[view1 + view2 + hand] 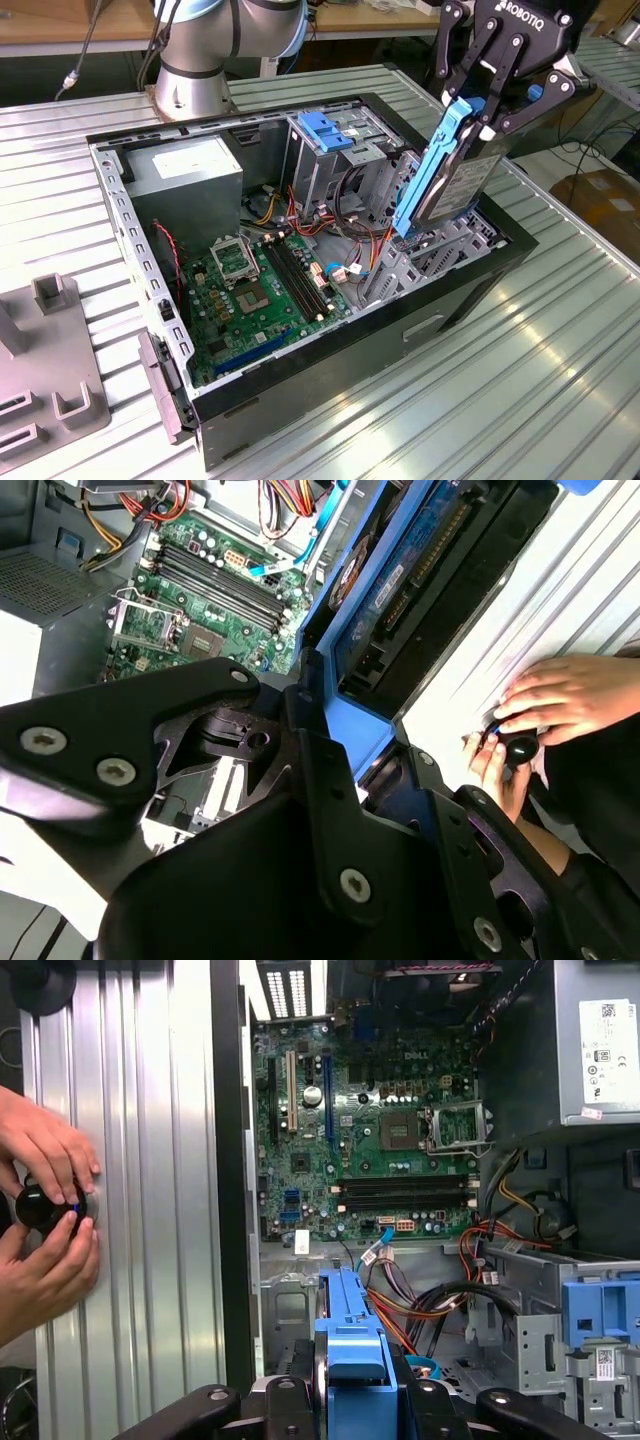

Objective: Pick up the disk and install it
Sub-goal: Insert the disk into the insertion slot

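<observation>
Farthest from my pincer (500,108), at the exterior view's left, a grey fixture block (55,375) sits on the ribbed metal bench (540,380), well apart from anything I handle. Nearer to me is the computer case (330,375). It lies on its side with the panel off, I judge so that its insides face up toward my pincer.

Inside the case, at the end away from me, stands the grey power supply (185,170). Closer in and well below my pincer, the green motherboard (262,290) lies flat on the case floor. Next comes the metal drive cage (330,170) with a blue clip (325,130) on top, near my pincer and lower than it. Red and orange cables (355,215) run from there toward the drive bay (440,250) directly beneath me.

My pincer is clenched on the disk (458,185), gripping its upper end with the blue carrier frame along one edge. The disk hangs from me on edge and tilted, with its lower end down at the mouth of that bay and not seated. I cannot tell whether it touches the metal there. I judge that I grip it by the top to leave the lower end free to meet the bay, and that the tilt suits the slot.

Outside the case wall, off to the side of my pincer, the second wrist view shows a person's hands (560,695) cupped around a small black knob (520,750) on the bench, clear of the case.
</observation>
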Robot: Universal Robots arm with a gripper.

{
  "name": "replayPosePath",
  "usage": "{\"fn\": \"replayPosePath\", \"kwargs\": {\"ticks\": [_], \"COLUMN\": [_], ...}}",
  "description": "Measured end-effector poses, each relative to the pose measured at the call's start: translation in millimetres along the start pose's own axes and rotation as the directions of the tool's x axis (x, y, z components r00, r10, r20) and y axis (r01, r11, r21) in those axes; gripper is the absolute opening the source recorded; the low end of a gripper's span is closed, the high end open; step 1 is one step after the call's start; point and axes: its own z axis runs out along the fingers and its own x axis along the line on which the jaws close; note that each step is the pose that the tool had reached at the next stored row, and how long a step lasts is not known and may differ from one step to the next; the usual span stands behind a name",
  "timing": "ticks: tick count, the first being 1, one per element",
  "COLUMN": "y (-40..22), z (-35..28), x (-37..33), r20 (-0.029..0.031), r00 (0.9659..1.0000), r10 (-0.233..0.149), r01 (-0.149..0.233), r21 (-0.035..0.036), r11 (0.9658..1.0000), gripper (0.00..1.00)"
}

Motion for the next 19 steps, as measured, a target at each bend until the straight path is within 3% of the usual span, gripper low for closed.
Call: {"fn": "replayPosePath", "kwargs": {"ticks": [4, 11, 15, 17, 19], "y": [-2.9, -15.2, -15.6, -15.6, -14.8], "z": [3.8, 10.7, 14.8, 17.0, 17.7], "x": [-0.2, -1.0, -1.0, -1.0, -1.0], "r20": [0.0000, -0.0002, 0.0004, 0.0008, 0.0009], "r00": [1.0000, 1.0000, 1.0000, 1.0000, 0.9998], "r10": [0.000, -0.003, -0.006, -0.008, -0.017], "r01": [0.000, 0.003, 0.006, 0.008, 0.017], "r21": [0.0004, 0.0009, 0.0092, 0.0179, 0.0204], "r11": [1.0000, 1.0000, 0.9999, 0.9998, 0.9996], "gripper": [0.37, 0.37, 0.37, 0.37, 0.37]}}
